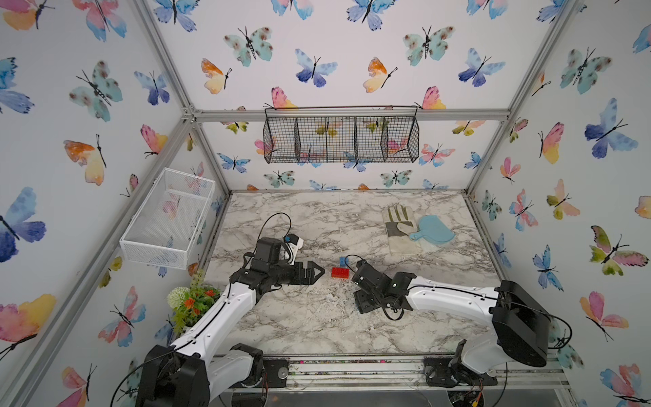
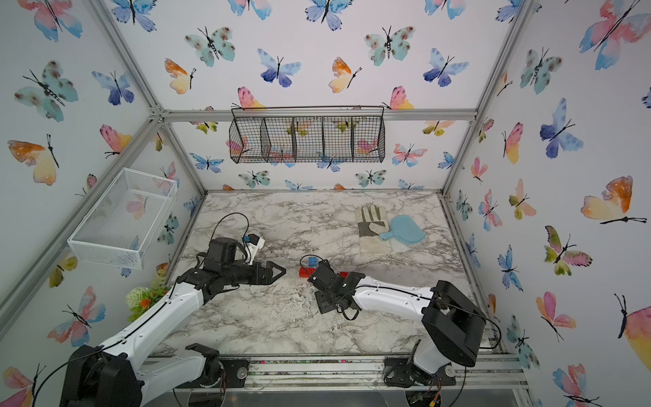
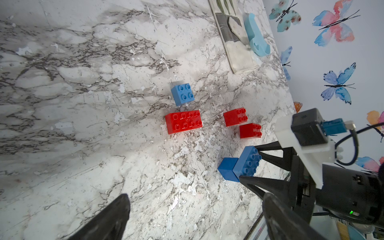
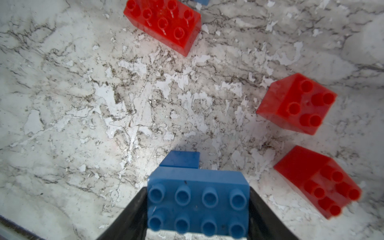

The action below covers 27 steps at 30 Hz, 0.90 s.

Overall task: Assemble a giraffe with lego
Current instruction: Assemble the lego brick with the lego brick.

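The black, tapered left hand (image 1: 318,272) and right hand (image 3: 248,162) are carried on white, screw-dotted arm shells (image 1: 225,310) joined by black housings (image 1: 521,327) and trailed by black cables (image 1: 278,216).

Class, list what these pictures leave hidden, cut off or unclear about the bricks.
- In a top view, the right arm covers the long blue brick and small red bricks.
- Right wrist: long blue brick hides most of the small dark blue brick; joined or not, unclear.
- Right wrist: frame edge cuts off the light blue brick.
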Available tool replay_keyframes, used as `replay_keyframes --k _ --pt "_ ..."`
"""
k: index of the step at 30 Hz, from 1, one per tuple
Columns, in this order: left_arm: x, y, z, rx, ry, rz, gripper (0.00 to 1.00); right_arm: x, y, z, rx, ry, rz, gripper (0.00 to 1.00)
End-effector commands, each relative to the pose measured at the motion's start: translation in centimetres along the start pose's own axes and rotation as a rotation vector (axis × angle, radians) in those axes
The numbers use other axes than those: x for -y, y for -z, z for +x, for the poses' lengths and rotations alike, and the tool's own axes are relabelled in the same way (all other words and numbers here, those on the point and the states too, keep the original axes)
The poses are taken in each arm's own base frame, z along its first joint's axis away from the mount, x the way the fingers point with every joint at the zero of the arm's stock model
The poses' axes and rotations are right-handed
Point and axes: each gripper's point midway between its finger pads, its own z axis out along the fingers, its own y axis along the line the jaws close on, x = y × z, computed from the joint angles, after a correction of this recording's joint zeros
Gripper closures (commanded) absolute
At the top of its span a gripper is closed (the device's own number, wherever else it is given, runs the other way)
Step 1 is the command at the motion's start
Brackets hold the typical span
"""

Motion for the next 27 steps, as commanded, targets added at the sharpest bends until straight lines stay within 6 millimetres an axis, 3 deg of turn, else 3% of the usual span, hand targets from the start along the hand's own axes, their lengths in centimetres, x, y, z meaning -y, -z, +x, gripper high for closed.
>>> replay_keyframes --k 1,27 --pt "0.0 0.1 0.0 0.008 -0.007 -0.008 0.02 1.0 -0.9 1.2 -0.038 -0.005 0.038 0.4" --pt "-0.3 0.0 -0.1 0.009 0.0 -0.02 0.02 1.8 -2.8 3.9 -0.135 0.007 0.08 0.43"
